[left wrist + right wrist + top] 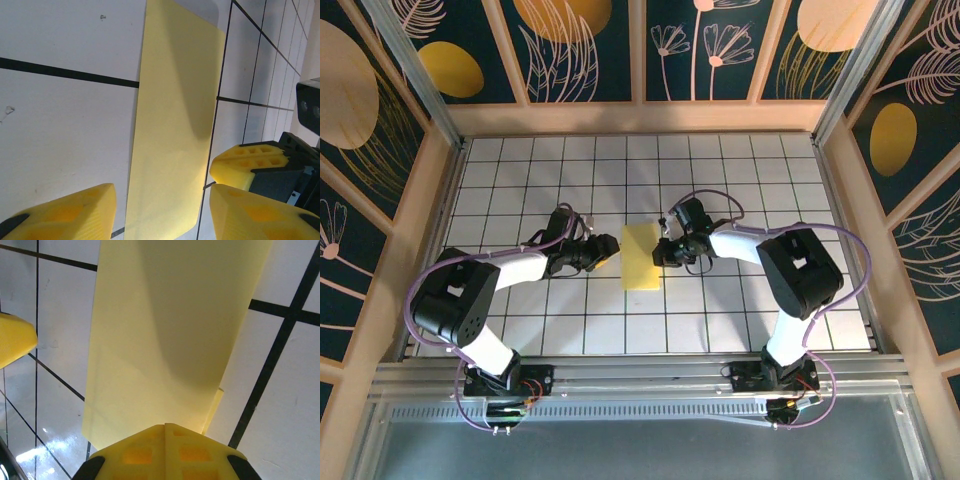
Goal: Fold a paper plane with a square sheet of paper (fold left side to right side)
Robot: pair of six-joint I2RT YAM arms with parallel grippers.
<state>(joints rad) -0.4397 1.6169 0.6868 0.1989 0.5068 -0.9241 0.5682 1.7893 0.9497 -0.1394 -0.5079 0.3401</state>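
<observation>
The square sheet of paper (640,257) is lying flat on the white gridded surface (740,170), at the centre of the top view, between the two grippers. It is showing as a narrow upright rectangle rather than a square. In the right wrist view a thin sliver of a lower layer (215,407) is peeking out at its right edge. So the first fold, left side onto right side, is looking done, or is just being pressed flat. Nothing pointed is showing yet, so the nose and wing folds are, by my reading, all left to do.

The left gripper (608,250) is sitting just beside the sheet's left edge, its fingers (70,215) standing well apart with the paper (175,125) running between them in its own view. The right gripper (660,252) is sitting at the sheet's right edge with its fingers (135,452) drawn together. They are probably bearing down on the paper's (175,320) edge, though the contact itself is hidden under them.

By count: one sheet, two arms, two grippers.
</observation>
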